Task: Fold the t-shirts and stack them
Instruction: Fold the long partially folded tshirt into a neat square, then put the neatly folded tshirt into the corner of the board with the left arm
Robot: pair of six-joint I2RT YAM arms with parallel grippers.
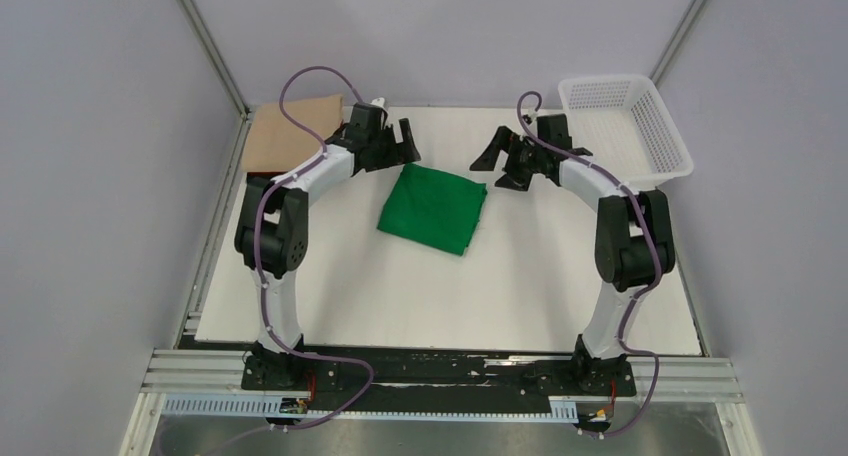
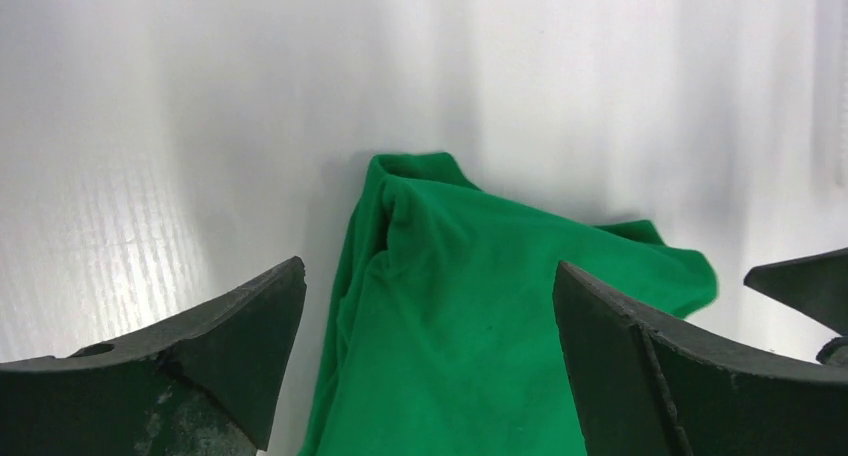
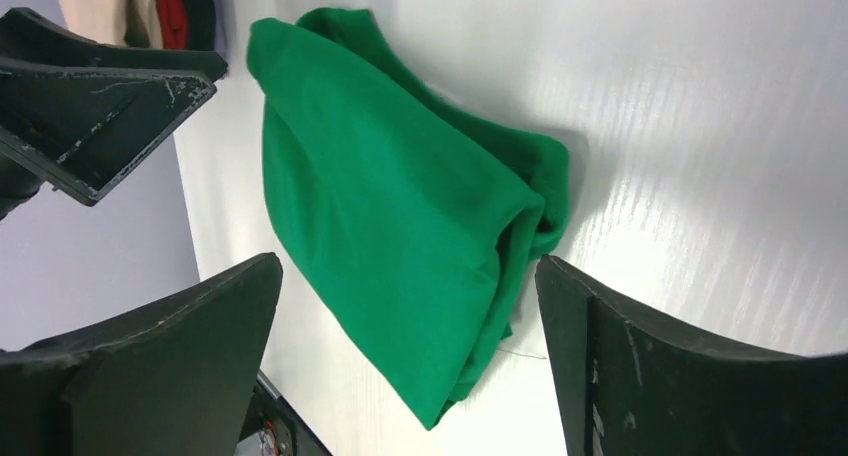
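A bright green t-shirt (image 1: pixel 432 209) lies folded into a rough square on the white table, at the middle back. It also shows in the left wrist view (image 2: pixel 460 326) and the right wrist view (image 3: pixel 390 196). My left gripper (image 1: pixel 400 148) is open and empty, just above the shirt's far left corner. My right gripper (image 1: pixel 500 164) is open and empty, just above its far right corner. Both sets of jaws stand wide apart and hold no cloth. A folded tan t-shirt (image 1: pixel 285 136) lies at the back left; the stack's edge (image 3: pixel 150 6) shows tan, red and dark layers.
A white plastic mesh basket (image 1: pixel 640 126) stands at the back right corner. Grey walls enclose the table on the left, right and back. The left gripper's finger (image 3: pixel 100 86) shows in the right wrist view, and the right gripper's finger (image 2: pixel 800 286) in the left wrist view.
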